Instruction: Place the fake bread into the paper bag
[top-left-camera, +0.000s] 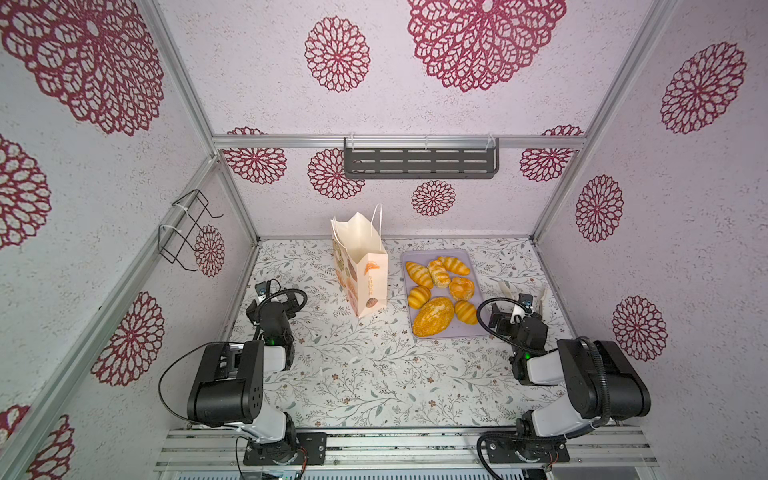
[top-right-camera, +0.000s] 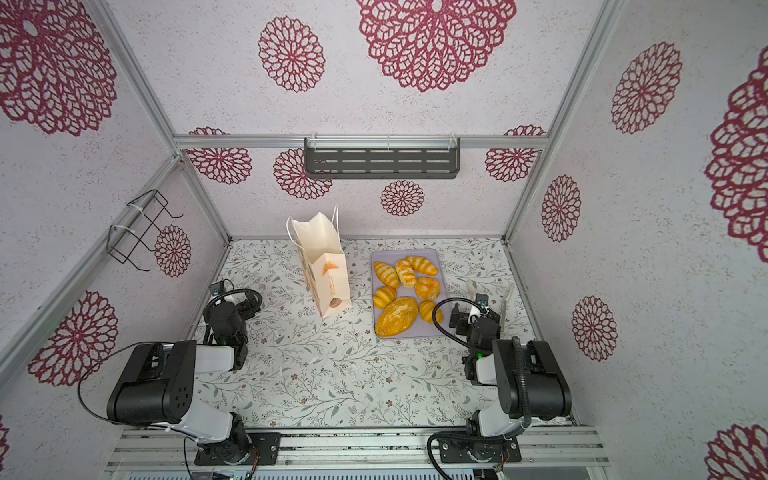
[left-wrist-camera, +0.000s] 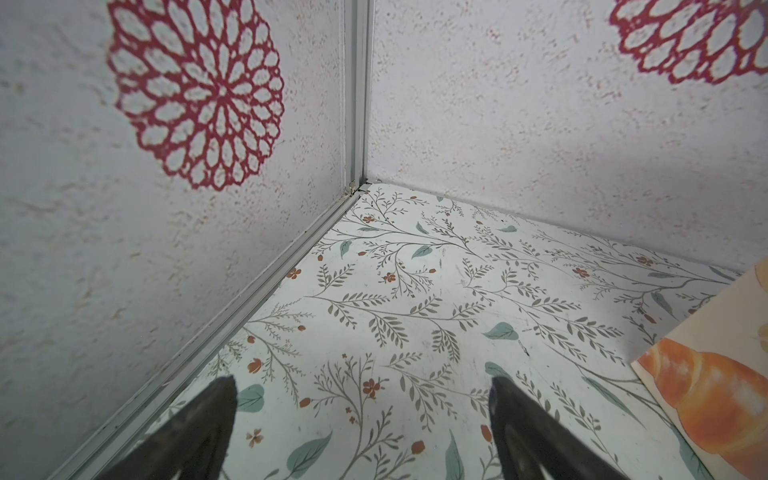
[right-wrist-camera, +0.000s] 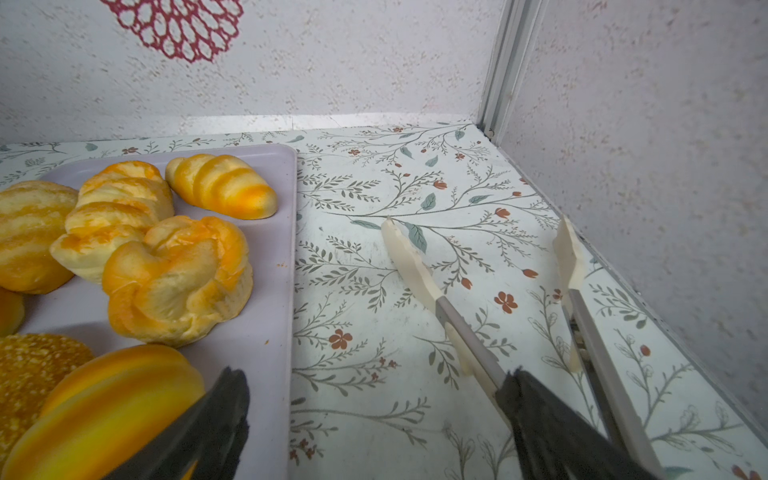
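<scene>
Vertical lettering on the paper bag (top-left-camera: 365, 274) is too small to read; orange and brown bread pictures surround it. The worktop (top-left-camera: 374, 374) has a leaf-and-flower print, and the pale lilac walls (top-left-camera: 415, 104) carry crimson floral medallions. The bag stands upright, mouth open, near the middle of the worktop's back edge. Just beside it, toward the right edge, a lilac tray (top-left-camera: 411, 255) holds all seven pieces of fake bread (top-left-camera: 434, 316). Your left pincer (left-wrist-camera: 361, 382) hangs wide open and empty near the left edge. Your right pincer (right-wrist-camera: 376, 374) gapes wide too, gripping nothing, with cream-tipped tongs (right-wrist-camera: 415, 270) lying by one finger.
</scene>
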